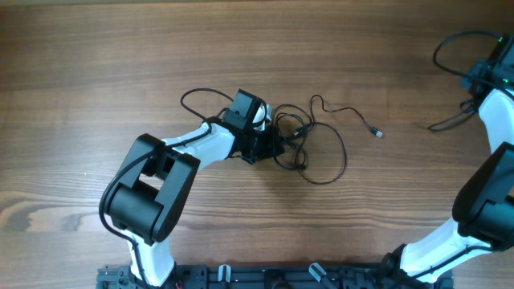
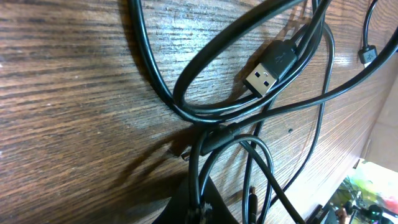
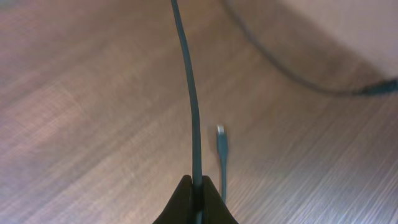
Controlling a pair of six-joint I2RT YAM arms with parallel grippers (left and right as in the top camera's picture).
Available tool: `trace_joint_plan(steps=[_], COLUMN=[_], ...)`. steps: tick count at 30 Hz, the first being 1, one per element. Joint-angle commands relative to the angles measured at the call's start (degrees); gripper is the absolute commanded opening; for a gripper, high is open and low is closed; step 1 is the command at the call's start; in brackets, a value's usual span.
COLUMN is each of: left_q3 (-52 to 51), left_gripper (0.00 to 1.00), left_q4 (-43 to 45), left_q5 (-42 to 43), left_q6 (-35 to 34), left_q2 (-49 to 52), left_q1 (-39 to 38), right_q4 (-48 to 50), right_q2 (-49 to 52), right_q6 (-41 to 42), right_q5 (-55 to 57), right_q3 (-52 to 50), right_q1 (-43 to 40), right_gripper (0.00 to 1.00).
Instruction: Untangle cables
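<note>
Left gripper and right gripper each pinch a cable.

Cables heaped centrally, left gripper among them, lone cable far right

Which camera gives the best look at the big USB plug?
Left wrist: the USB plug sits close up, metal end sharp. Overhead shows only the tangle around it, the plug too small to find. Right wrist misses it.
</note>
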Motion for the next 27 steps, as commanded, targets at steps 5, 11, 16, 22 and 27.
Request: trace_joint_plan(steps=[5, 11, 16, 22, 27], left_q3=[-0.1, -0.1, -0.1, 0.0, 0.0], left_gripper=[0.04, 0.04, 0.07, 0.04, 0.04], left_q4=[-0.3, 0.2, 0.9, 0.0, -10.2], left_q5=[-1.8, -1.8, -1.5, -1.1, -1.1], left_q6=[0.5, 0.2, -0.2, -0.2, 3.8], left_q2=[0.2, 0.2, 0.2, -1.1, -9.3], left_q1=[0.0, 0.0, 0.0, 3.6, 10.9], right_q4=[-5.9, -10.4, -15.5, -30.5, -23.2], right_q2=[-5.4, -6.0, -10.3, -10.3, -10.0], right_q6=[8.2, 7.8, 8.1, 7.9, 17.2], right_q5=[23.0, 17.1, -21.6, -58.8, -45.9], right_q3=[0.1, 0.1, 0.1, -2.4, -12.0], right_q1=[-7.3, -9.7, -7.4, 6.3, 26.7], right_gripper=[0.11, 1.0, 1.0, 1.0, 1.0])
